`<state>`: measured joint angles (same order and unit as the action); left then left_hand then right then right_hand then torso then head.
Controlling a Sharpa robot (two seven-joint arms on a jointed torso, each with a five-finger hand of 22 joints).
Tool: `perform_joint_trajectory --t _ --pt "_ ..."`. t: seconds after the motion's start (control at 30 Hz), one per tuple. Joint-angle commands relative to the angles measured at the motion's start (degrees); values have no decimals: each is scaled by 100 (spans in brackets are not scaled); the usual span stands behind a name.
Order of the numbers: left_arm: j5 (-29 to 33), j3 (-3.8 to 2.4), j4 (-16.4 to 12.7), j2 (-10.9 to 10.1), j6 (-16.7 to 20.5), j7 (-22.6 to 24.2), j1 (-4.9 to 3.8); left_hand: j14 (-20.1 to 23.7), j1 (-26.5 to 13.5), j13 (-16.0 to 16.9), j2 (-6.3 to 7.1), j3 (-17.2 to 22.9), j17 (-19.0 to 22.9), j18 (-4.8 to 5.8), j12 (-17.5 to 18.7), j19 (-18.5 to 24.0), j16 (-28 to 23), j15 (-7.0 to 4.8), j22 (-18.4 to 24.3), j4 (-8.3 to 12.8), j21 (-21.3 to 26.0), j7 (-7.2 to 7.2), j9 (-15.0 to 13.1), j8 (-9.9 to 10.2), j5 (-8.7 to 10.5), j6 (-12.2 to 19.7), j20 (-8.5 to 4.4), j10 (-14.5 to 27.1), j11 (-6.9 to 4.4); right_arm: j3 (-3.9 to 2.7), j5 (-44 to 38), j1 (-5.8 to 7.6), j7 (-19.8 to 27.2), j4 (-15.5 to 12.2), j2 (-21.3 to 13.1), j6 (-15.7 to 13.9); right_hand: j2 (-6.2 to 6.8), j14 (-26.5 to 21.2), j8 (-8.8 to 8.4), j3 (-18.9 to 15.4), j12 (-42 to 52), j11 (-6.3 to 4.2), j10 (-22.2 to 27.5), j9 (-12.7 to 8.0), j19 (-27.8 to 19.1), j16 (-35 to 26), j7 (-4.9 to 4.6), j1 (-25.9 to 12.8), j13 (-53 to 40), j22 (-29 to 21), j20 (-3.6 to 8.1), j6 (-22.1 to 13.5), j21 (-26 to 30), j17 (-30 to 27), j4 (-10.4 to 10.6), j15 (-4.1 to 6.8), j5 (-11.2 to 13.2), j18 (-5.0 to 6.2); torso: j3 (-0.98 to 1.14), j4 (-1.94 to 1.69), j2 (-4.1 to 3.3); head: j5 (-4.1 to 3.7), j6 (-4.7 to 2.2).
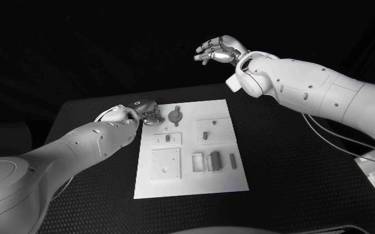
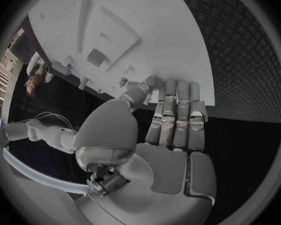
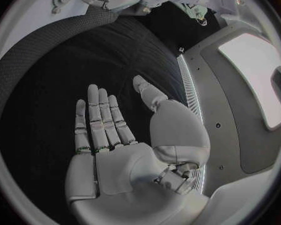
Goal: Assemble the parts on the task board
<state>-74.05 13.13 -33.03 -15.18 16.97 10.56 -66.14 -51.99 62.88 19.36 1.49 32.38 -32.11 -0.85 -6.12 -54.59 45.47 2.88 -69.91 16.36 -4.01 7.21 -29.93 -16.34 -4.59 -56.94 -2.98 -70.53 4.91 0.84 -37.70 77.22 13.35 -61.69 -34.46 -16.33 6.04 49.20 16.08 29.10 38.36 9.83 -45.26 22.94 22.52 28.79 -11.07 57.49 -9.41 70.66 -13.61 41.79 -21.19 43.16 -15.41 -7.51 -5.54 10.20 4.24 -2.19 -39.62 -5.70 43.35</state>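
Black table [image 1: 297, 153], one task board [image 1: 191, 182] — left hand [image 1: 143, 113] state unclear, right hand [image 1: 219, 49] released

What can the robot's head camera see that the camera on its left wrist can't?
Head view alone: the right hand raised high beyond the table, fingers apart, holding nothing, and the whole task board with the flat round part near its far end.

Left wrist view alone: the inside of the left hand, its fingers lying straight side by side, tips at the board's edge.

Both: the white board with its raised plates, the black table, and the left hand at the board's far left corner.
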Motion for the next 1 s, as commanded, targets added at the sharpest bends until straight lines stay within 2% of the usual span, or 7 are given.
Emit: perform_joint_trajectory --t 0.03,0.17,0.2,0.43,0.7,0.83,1.0 --pt "212 -10 -47 -8 81 112 -50 -43 21 8 -20 50 10 61 -14 -42 36 -4 -9 1 -20 1 -2 -37 -29 -29 15 -43 -11 -6 -18 1 38 9 6 20 -32 40 37 7 27 -4 18 -8 10 -18 -234 -21 9 6 0 -42 33 -5 26 10 8 -92 -1 -1 6 21 -20" --pt "426 -22 -101 -33 122 141 -75 -49 26 6 -7 60 13 61 0 -49 34 -5 -11 -1 -17 11 2 -29 -30 -20 13 -41 -7 -6 -17 1 40 23 17 22 -33 40 38 7 27 -4 18 -8 10 -18 -234 -22 10 7 0 -42 34 -5 27 10 8 -92 -2 1 6 32 -35" --pt "433 -75 -122 -36 123 148 -82 -51 33 6 -6 66 14 61 5 -51 32 -5 -11 0 -16 13 4 -27 -34 -18 13 -40 -6 -6 -16 1 40 26 16 25 -33 40 38 7 27 -4 18 -9 10 -18 -234 -23 11 8 0 -42 35 -6 28 11 8 -92 0 1 8 40 -40" --pt "509 -178 -279 -118 97 160 -134 -52 38 5 -1 73 17 62 15 -53 29 -4 -13 -1 -14 17 6 -24 -41 -15 13 -40 -4 -6 -14 0 39 67 26 37 -34 41 39 7 28 -4 19 -10 11 -19 -233 -24 13 11 1 -43 38 -6 30 11 8 -92 1 3 5 69 -60" --pt "580 -186 -303 -145 -25 98 -164 -48 39 3 17 78 21 65 31 -50 21 -1 -14 -1 -8 25 11 -15 -50 -4 16 -34 2 -5 -12 0 39 77 31 43 -34 41 40 6 29 -4 19 -11 12 -19 -233 -25 15 13 1 -43 41 -7 31 11 8 -91 8 5 0 94 -87" --pt "604 -181 -296 -101 -179 -6 -162 -21 -21 -36 180 11 34 70 174 -18 -7 17 -23 -2 10 124 75 106 23 195 29 129 89 -5 -12 0 38 95 46 47 -35 41 40 6 29 -4 19 -11 12 -19 -233 -25 16 15 1 -43 42 -8 32 11 8 -91 12 13 -7 86 -92" --pt "538 -166 -257 -9 -358 -186 -149 104 -215 -133 515 -297 45 70 254 117 -58 79 -18 0 25 272 199 351 160 663 82 579 263 -5 -11 0 37 105 63 49 -36 41 40 6 30 -4 19 -12 12 -19 -233 -25 16 16 1 -44 44 -8 32 11 8 -91 15 12 -7 83 -89"
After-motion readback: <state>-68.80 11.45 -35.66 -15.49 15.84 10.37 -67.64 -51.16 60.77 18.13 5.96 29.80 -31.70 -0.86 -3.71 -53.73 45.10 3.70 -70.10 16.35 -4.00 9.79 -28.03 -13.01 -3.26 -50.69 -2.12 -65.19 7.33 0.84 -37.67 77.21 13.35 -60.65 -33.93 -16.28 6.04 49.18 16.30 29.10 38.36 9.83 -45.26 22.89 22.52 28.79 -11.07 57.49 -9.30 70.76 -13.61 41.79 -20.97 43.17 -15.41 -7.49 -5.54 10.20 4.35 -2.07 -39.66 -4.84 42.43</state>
